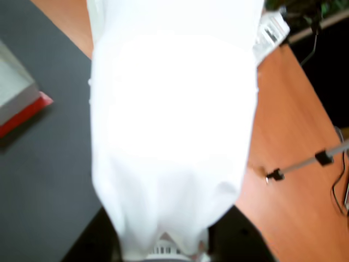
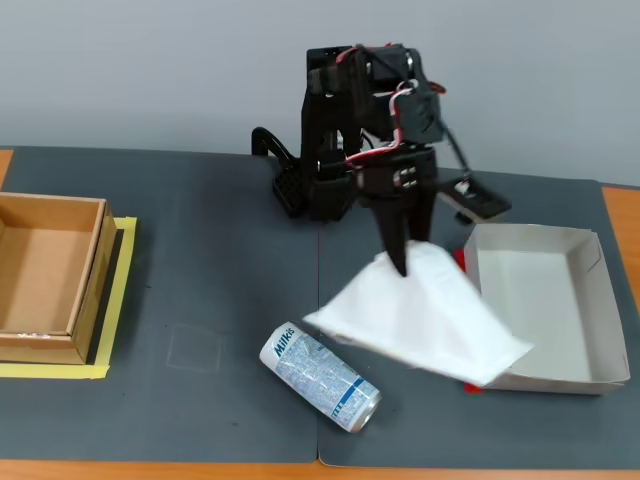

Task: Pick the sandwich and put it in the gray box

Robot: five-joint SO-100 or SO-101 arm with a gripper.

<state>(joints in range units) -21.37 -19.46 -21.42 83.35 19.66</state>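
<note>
The sandwich (image 2: 420, 315), a flat white plastic packet, hangs tilted from my gripper (image 2: 402, 262), which is shut on its upper end. It is lifted off the dark mat, and its lower right corner overlaps the near left corner of the gray box (image 2: 590, 310). In the wrist view the packet (image 1: 174, 125) fills the middle of the picture, with its printed barcode at the bottom. A corner of the gray box with its red strip (image 1: 24, 112) shows at the left. My fingers are mostly hidden behind the packet.
A blue-and-white can (image 2: 320, 376) lies on its side on the mat, left of and below the packet. A brown cardboard box (image 2: 45, 275) on yellow tape stands at the far left. The arm's base (image 2: 320, 180) is at the back. A metal rod (image 1: 305, 162) lies over the orange table.
</note>
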